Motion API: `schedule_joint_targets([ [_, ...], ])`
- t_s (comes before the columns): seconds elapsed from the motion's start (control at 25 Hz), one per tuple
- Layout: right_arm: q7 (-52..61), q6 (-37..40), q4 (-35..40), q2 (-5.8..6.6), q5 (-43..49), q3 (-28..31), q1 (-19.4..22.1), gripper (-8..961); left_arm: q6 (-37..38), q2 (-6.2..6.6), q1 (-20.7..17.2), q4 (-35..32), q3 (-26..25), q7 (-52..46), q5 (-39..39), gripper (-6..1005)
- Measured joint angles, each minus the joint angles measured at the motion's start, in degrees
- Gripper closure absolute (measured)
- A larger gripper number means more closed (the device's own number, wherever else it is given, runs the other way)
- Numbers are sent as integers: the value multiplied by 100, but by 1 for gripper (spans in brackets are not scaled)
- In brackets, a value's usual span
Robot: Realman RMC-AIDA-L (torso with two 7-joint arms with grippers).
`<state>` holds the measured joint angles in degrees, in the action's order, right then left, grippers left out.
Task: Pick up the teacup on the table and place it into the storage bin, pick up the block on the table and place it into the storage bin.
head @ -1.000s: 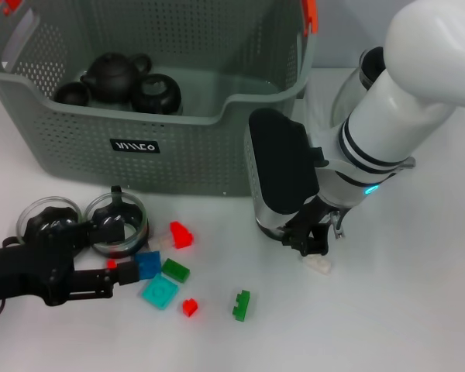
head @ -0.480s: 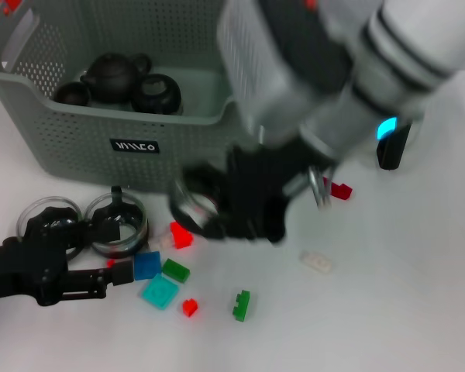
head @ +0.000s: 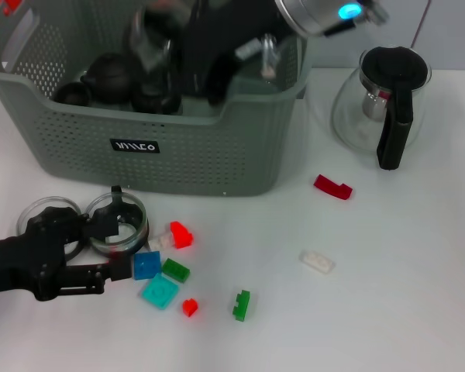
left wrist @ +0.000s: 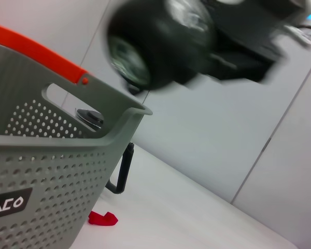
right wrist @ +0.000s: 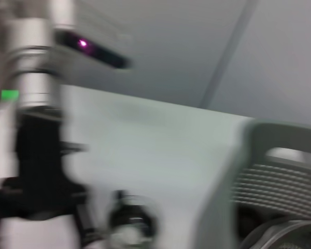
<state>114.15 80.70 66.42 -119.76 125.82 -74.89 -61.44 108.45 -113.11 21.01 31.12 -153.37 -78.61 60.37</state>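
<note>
My right gripper (head: 170, 43) is blurred in motion above the grey-green storage bin (head: 178, 147), shut on a clear glass teacup (head: 149, 35). The left wrist view shows that teacup (left wrist: 145, 49) as a dark round blur over the bin's rim (left wrist: 109, 101). Two more glass teacups (head: 50, 215) (head: 122, 221) stand on the table in front of the bin. My black left gripper (head: 118, 248) is held above the table at the front left, open, one finger by the nearer teacup and the other near a blue block (head: 146, 265).
Loose blocks lie nearby: red (head: 181, 234), green (head: 175, 270), teal (head: 160, 292), small red (head: 189, 307), green (head: 241, 304), white (head: 317, 262), red (head: 332, 187). A glass pitcher (head: 380, 101) stands at the right. A black teapot (head: 112, 74) and black cups sit in the bin.
My right arm swept from the table right of the bin, across its front, up to above the bin, carrying the teacup. The left gripper has barely shifted.
</note>
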Motion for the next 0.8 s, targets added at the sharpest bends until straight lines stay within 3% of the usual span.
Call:
schedule_joint_targets([
  [0.32, -107, -1914, -2144, 53, 601, 134, -809, 904, -58, -1, 11, -3, 14, 3, -37, 120],
  [0.6, -182, -2727, -2909, 78, 653, 141, -969, 904, -52, -1, -20, -22, 3, 65, -42, 121],
  [0.8, -281, -2905, -3220, 21, 654, 110, -971, 904, -71, -1, -2, -43, 27, 75, -43, 122],
])
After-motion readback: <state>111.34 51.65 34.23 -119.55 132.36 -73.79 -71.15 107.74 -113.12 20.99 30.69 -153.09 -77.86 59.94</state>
